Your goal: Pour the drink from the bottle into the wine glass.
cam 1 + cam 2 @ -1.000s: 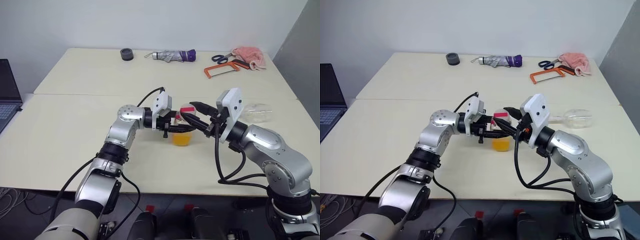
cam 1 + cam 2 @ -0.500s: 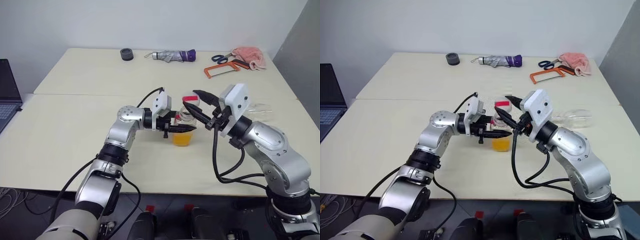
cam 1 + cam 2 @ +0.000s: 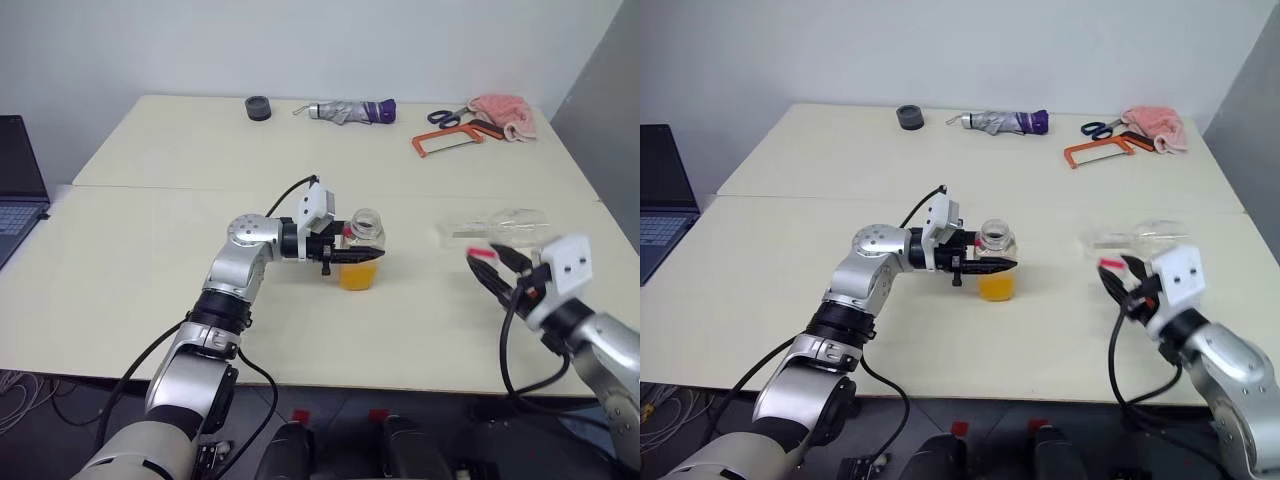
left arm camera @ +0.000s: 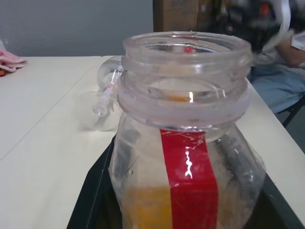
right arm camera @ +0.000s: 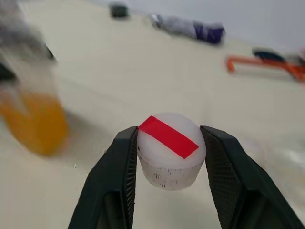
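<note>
Right wrist view: right gripper [image 5: 169, 157] clamps cap [image 5: 170, 150].

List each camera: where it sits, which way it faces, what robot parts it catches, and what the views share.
Left and right eye views: on the head, looking forward and down over the table; both arms show.
Left wrist view: along the left gripper, jaws clamped on the uncapped bottle.
Right wrist view: along the right gripper, jaws pinching the cap.
Shared: bottle, drink, and the wine glass lying on its side.

Probably lab: bare worktable [image 3: 150, 250], laptop [image 3: 15, 190]
</note>
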Action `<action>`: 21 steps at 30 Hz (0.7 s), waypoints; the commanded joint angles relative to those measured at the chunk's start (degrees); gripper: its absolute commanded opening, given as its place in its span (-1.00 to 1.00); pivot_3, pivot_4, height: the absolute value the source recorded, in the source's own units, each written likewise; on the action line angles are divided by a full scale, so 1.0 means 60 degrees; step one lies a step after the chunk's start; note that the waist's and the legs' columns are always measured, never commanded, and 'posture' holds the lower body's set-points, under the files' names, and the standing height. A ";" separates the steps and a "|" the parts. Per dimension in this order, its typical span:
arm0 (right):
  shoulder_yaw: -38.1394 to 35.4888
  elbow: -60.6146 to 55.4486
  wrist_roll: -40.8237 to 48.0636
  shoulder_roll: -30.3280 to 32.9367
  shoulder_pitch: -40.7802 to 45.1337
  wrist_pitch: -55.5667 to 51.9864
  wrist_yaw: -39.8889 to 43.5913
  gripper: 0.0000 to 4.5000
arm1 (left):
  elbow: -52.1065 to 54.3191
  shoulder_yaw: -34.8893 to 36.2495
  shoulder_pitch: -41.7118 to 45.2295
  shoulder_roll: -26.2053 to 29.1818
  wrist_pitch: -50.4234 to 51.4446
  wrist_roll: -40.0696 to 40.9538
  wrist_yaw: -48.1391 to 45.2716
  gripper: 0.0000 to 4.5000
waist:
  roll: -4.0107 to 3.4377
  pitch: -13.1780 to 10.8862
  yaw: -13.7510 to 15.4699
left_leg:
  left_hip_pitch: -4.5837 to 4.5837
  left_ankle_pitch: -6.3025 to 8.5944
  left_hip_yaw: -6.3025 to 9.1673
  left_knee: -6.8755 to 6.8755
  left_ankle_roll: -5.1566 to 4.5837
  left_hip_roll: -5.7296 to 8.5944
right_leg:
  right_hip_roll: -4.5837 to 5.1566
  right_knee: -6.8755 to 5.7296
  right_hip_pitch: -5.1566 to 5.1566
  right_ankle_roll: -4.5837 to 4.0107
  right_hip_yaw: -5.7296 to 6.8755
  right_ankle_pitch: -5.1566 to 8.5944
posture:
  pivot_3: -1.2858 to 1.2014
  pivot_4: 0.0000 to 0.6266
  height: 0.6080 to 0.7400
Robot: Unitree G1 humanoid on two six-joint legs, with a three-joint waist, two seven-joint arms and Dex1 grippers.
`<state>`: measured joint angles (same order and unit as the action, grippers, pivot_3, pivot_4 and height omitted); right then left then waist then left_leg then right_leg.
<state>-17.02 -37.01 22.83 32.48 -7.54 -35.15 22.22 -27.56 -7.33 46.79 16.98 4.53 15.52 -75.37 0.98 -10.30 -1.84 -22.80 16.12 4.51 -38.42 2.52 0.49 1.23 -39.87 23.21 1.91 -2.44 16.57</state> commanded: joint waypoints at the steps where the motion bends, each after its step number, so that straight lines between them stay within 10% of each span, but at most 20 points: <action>1: -0.0239 0.0816 -0.0781 -0.0091 -0.0430 0.0602 -0.0317 -0.23 | 0.0144 0.0197 0.0284 -0.0042 -0.0175 0.0189 0.0078 -0.23 | -0.0001 0.0001 -0.0048 | 0.0010 0.0000 -0.0004 0.0000 0.0000 -0.0004 | -0.0009 -0.0005 0.0000 0.0000 -0.0014 0.0000 | 0.03 -0.52 1.00; 10: -0.0662 0.1025 -0.0117 -0.0234 -0.0605 0.0510 0.0275 1.00 | -0.0199 0.0646 0.0571 0.0036 -0.0405 0.0169 0.0685 -0.23 | -0.0004 0.0002 -0.0040 | 0.0017 -0.0001 -0.0004 -0.0001 0.0000 -0.0011 | -0.0023 -0.0015 -0.0003 -0.0001 -0.0012 0.0001 | 0.03 -0.52 1.00; 14: -0.0487 0.0025 0.0162 0.1087 -0.0689 0.0198 0.1491 1.00 | -0.0868 0.1459 0.0906 0.0203 -0.0901 -0.0018 0.2323 -0.23 | -0.0001 -0.0001 -0.0015 | 0.0012 0.0000 0.0002 -0.0007 0.0000 -0.0009 | -0.0019 -0.0013 -0.0003 0.0000 -0.0007 0.0001 | 0.03 -0.52 1.00; 21: 0.1760 -0.0439 0.1514 0.0833 0.3306 -0.1195 0.1479 1.00 | -0.2500 0.2593 0.1279 0.0996 -0.1617 -0.0782 0.5925 -0.23 | 0.0011 -0.0006 -0.0190 | 0.0026 -0.0001 0.0027 -0.0002 0.0001 -0.0024 | -0.0034 -0.0016 -0.0004 0.0001 0.0003 0.0000 | 0.03 -0.52 1.00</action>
<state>-9.50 -39.25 30.64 39.05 9.09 -41.13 31.96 -41.53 5.47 53.17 21.57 -3.95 11.18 -44.59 1.04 -10.34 -2.99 -22.66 16.12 4.67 -38.43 2.52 0.34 1.03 -39.95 23.17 1.91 -2.36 16.57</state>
